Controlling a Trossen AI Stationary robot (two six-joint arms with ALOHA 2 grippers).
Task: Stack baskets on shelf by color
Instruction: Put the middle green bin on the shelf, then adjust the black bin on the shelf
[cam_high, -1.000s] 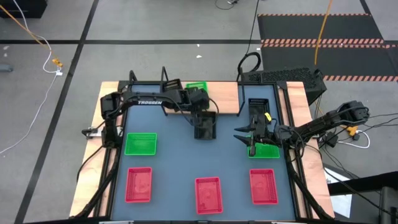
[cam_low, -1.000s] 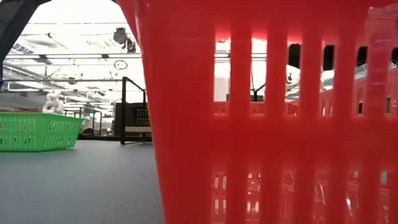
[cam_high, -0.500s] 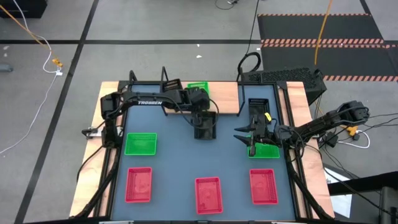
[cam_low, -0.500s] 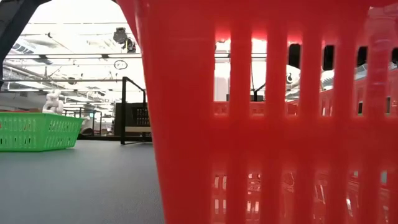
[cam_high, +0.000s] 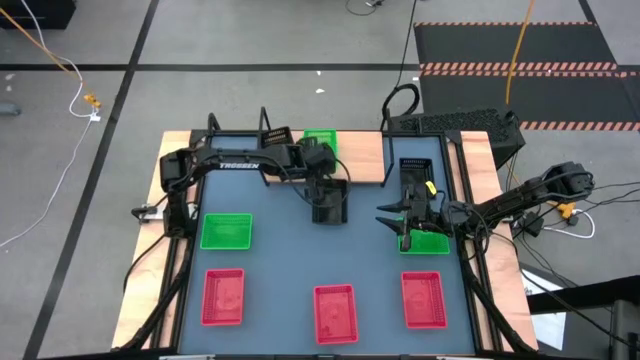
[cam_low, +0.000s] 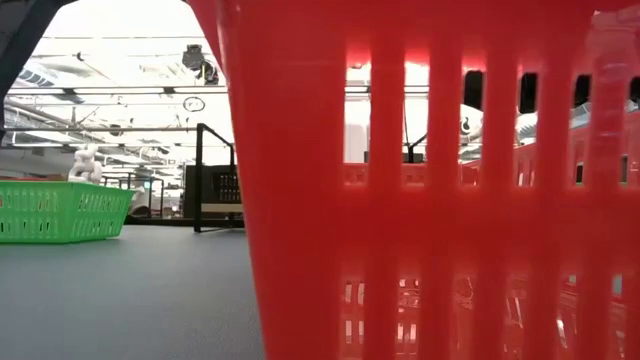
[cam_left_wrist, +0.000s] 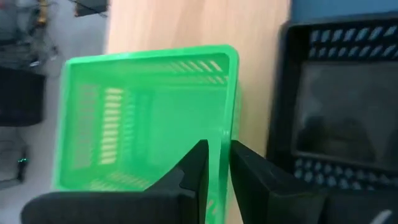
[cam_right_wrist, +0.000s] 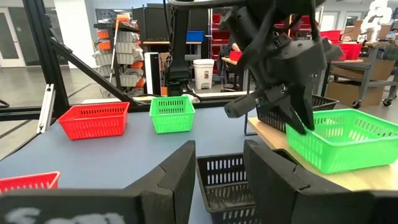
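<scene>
Two baskets at most look placed so far, so by my judgement the task has barely begun. At the left of the blue-grey surface (cam_high: 280, 260) a green basket (cam_high: 228, 232) sits loose, and three red baskets (cam_high: 222, 297) (cam_high: 335, 310) (cam_high: 424, 298) lie in a row along the near edge, untouched. Toward the middle, the left gripper (cam_left_wrist: 217, 152) reaches over the wooden shelf (cam_high: 365, 150) with its jaws opening around one wall of a second green basket (cam_left_wrist: 143, 118), which sits on the board or just above it; I cannot tell which. Just beside it, off the board, a black basket (cam_high: 328, 205) rests on the surface, and another black basket (cam_high: 420, 175) lies farther right. The right gripper (cam_high: 405, 222) hovers at the edge of the third green basket (cam_high: 430, 241), jaws spread and holding nothing. All reds, two greens and two black ones seem left to sort. Elsewhere the surface is bare and matte. Beyond it the room shows a grey floor with loose cables, a dark mat with striped edges (cam_high: 520, 50), and storage racks (cam_right_wrist: 121, 43) in the background.
</scene>
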